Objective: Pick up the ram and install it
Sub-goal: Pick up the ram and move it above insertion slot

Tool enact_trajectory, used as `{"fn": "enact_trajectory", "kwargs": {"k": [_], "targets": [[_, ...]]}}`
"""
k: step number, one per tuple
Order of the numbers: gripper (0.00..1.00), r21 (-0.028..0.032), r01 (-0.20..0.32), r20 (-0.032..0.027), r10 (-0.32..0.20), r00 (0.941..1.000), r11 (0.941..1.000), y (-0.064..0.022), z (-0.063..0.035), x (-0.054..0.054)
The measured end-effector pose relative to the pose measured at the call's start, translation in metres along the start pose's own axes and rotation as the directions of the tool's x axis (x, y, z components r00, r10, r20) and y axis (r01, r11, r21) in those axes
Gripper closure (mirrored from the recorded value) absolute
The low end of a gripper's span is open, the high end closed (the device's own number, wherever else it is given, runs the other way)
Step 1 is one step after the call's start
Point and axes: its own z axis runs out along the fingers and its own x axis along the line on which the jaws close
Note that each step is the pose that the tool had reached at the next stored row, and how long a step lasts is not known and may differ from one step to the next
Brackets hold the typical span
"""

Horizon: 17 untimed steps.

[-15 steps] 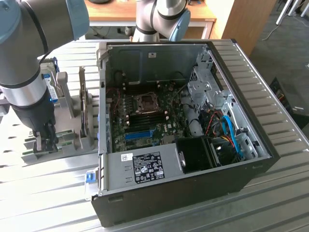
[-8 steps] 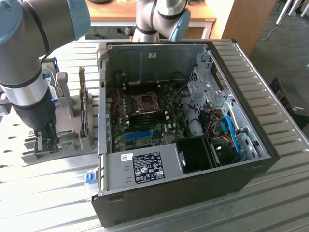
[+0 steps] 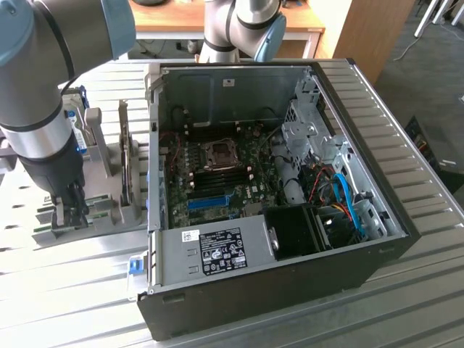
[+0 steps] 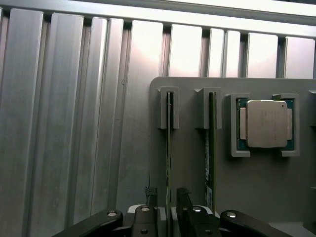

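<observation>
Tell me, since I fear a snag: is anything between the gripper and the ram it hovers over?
Nothing visible. The open gripper straddles the ram, which stands edge-on in its holder slot; a second stick sits in the neighbouring slot, beside, not between.

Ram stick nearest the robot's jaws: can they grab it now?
Probably yes: the open jaws sit either side of that ram stick, standing on edge in its grey holder, with nothing blocking them.

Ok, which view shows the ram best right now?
The wrist view: the ram stands edge-on in its holder slot, running between the open gripper's fingers. In the exterior view it is mostly hidden behind the gripper, at that view's left.
</observation>
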Motion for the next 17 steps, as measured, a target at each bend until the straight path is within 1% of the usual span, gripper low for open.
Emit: {"fn": "enact_trajectory", "kwargs": {"k": [7,9,10,17], "targets": [[0.70,0.0000,0.000,0.0000,0.000,1.0000,1.0000,0.0001,-0.0006,0.0000],[0.72,-0.0001,0.000,0.0000,0.000,1.0000,1.0000,0.0001,-0.0006,0.0000],[0.78,-0.0001,0.000,0.0000,0.000,1.0000,1.0000,0.0001,-0.0006,0.0000],[0.78,-0.0001,0.000,0.0000,0.000,1.0000,1.0000,0.0000,-0.0006,-0.0005]]}}
